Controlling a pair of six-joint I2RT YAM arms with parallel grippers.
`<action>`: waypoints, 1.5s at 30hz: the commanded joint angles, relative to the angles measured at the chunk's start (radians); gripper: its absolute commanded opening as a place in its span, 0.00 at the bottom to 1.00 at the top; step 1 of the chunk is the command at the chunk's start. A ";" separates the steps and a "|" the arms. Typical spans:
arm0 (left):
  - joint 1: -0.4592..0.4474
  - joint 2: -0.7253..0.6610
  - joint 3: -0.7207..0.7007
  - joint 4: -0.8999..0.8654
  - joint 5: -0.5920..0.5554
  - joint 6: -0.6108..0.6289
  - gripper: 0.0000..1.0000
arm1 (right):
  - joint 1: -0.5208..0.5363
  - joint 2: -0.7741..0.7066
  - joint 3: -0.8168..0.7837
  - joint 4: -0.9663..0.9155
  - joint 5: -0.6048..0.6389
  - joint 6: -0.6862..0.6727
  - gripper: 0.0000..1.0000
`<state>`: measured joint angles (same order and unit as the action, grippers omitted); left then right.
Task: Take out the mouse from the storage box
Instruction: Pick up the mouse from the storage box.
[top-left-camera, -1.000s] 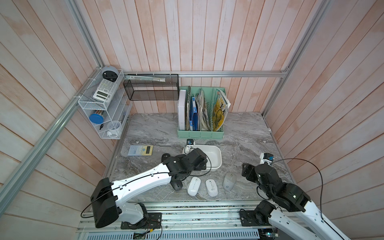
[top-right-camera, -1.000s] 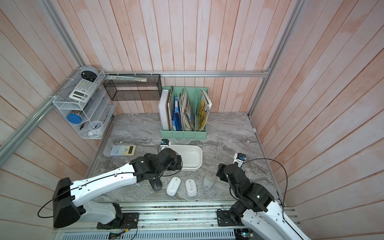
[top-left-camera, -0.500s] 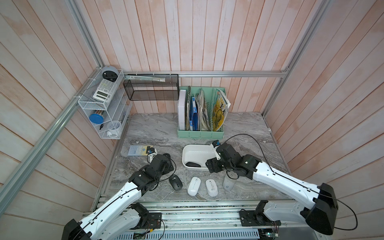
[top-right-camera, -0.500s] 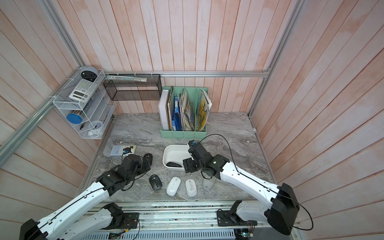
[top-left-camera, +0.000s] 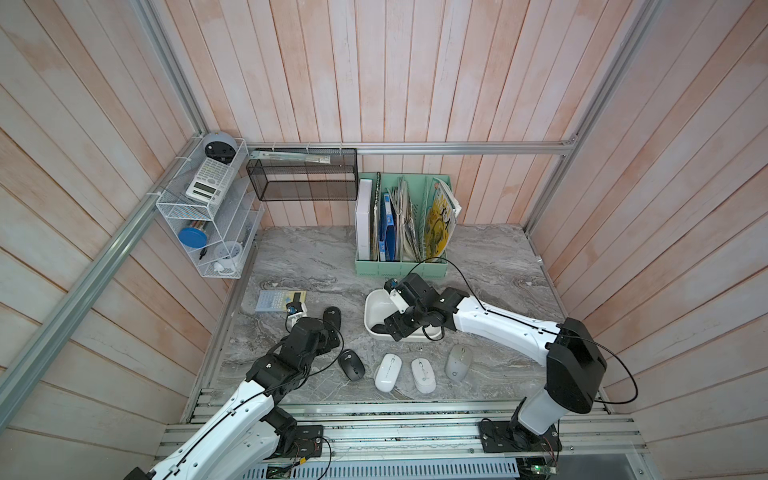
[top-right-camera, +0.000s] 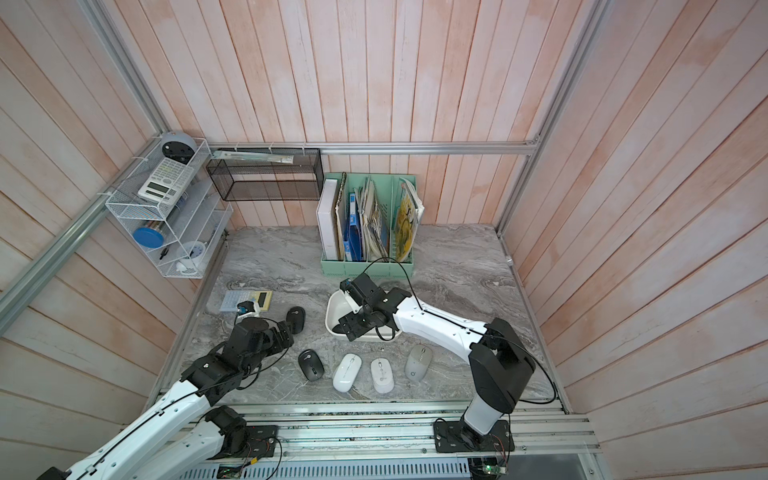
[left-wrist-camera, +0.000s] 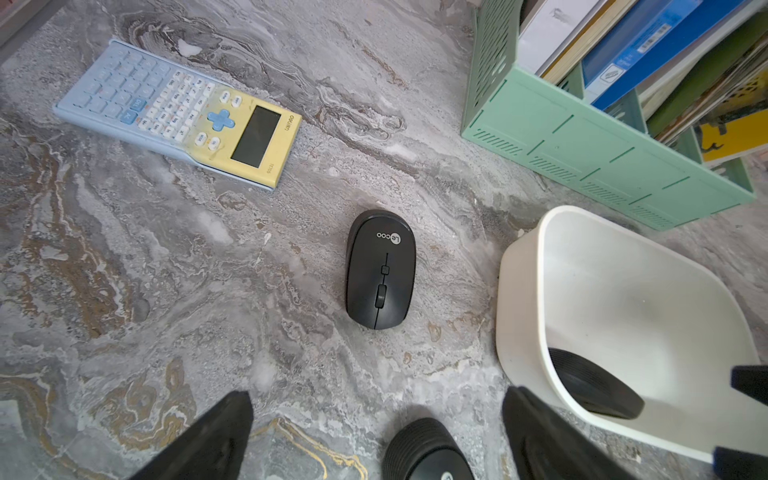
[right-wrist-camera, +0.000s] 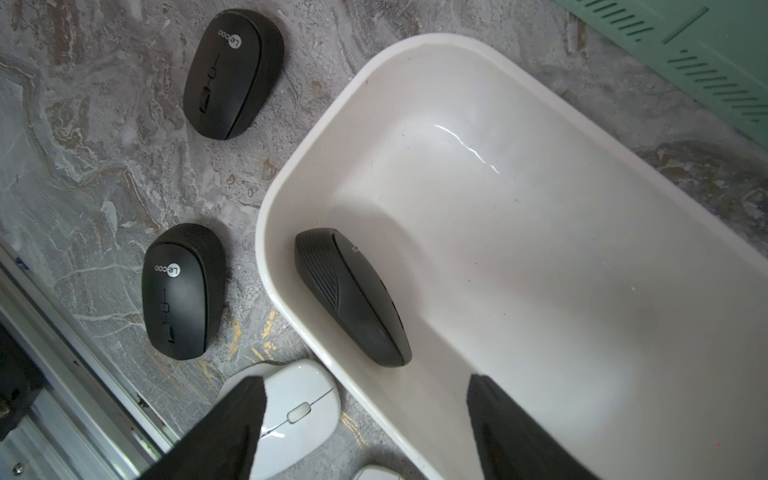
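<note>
right gripper (right-wrist-camera: 363, 390) is shifting nearer the black mouse (right-wrist-camera: 353, 299) since half a second ago, fingers wide apart and empty. left gripper (left-wrist-camera: 378, 399) is gaping empty too. the mouse is leaning on edge against the storage box (right-wrist-camera: 264, 249) wall, so a finger is risking catching the rim.

Pale pink wooden plank walls (top-left-camera: 374, 75) enclose a grey marbled desk (top-left-camera: 299, 257) on three sides. Aluminium rails (top-left-camera: 457, 148) run along the walls; a white wire shelf (top-left-camera: 183, 208) and a black mesh basket (top-left-camera: 303, 183) hang there, under even soft light
</note>
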<state>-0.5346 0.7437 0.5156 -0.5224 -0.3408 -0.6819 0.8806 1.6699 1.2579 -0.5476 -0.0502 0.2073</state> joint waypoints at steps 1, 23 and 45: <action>0.007 -0.033 -0.025 0.028 -0.004 0.033 1.00 | 0.006 0.045 0.053 -0.044 0.004 -0.038 0.83; 0.008 -0.049 -0.033 0.028 -0.004 0.034 1.00 | 0.002 0.325 0.340 -0.295 0.028 -0.116 0.78; 0.010 -0.023 -0.032 0.039 -0.014 0.033 1.00 | -0.012 0.421 0.333 -0.248 0.065 -0.101 0.72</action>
<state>-0.5304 0.7185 0.4950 -0.4999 -0.3416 -0.6617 0.8696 2.0739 1.5959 -0.8043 -0.0048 0.1020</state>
